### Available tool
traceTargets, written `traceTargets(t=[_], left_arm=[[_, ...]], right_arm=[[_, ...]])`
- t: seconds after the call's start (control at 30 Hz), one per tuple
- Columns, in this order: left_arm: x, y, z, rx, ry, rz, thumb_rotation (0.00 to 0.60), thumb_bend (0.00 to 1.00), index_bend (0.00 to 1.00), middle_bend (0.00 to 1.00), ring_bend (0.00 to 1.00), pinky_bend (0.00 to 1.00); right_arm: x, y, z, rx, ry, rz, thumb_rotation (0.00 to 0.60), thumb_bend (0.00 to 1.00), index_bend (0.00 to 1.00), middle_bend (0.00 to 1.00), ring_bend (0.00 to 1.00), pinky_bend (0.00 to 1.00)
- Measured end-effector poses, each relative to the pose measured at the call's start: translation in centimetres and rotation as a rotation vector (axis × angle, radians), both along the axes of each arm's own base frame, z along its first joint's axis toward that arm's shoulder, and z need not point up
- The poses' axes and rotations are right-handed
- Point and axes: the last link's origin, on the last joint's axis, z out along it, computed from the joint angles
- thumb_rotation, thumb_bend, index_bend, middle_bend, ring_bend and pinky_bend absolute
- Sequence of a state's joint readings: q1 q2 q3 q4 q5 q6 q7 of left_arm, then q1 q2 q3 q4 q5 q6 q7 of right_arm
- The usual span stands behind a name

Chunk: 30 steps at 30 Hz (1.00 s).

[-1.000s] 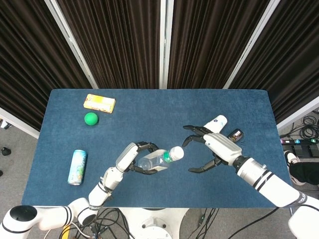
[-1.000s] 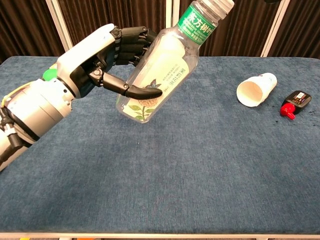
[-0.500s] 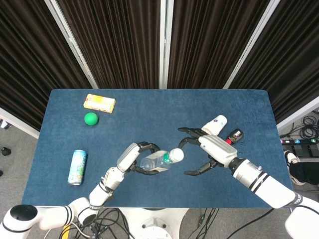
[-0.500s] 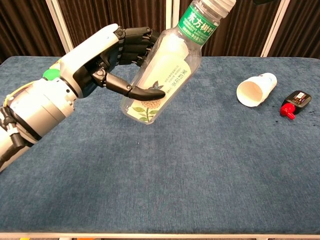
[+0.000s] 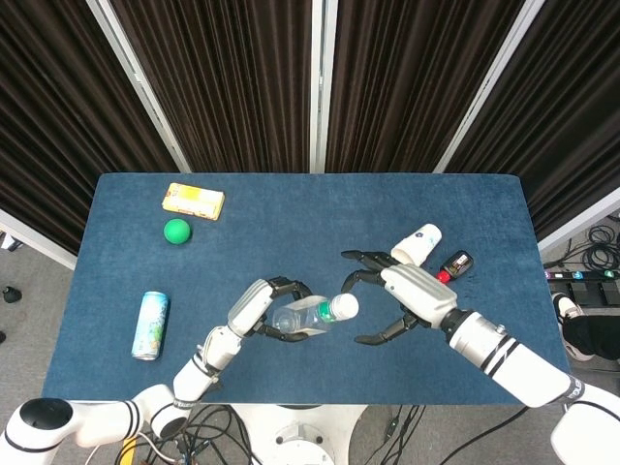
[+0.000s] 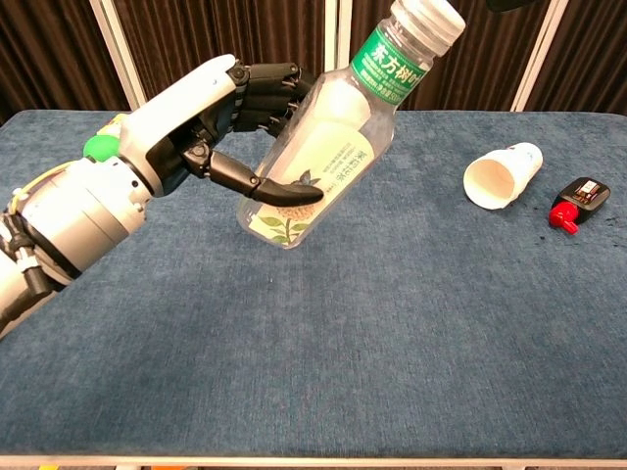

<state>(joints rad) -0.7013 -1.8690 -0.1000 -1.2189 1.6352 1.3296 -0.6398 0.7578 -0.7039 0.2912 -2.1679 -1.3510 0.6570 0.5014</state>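
Bottle (image 6: pixel 328 137) gripped in left hand (image 6: pixel 211 113), tilted, off table (image 6: pixel 392 323); right hand (image 5: pixel 392 291) spread, empty, near cap (image 5: pixel 345 307).

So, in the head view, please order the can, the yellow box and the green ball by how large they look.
Largest to smallest:
1. can and yellow box: they look about alike, so I do not rank them.
2. green ball, clearly the smallest.
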Motion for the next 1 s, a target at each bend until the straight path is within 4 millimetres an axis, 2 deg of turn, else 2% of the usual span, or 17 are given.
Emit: traceTargets(t=[0.7,1.0], left_arm=[[-0.14,0.09,-0.24,-0.022,0.011,0.014,0.600,0.23,0.60,0.57,0.48,0.42],[-0.07,0.01,-0.01,-0.014,0.004,0.007,0.600,0.23,0.60,0.57,0.48,0.42]], right_arm=[[0.40,0.57,-0.10,0.005,-0.026,0.026,0.453,0.00,0.33,0.01,0.00,0.00],[-0.32,-0.18,0.17,-0.028,-0.026,-0.002,0.452,0.00,0.32,0.01,0.00,0.00]])
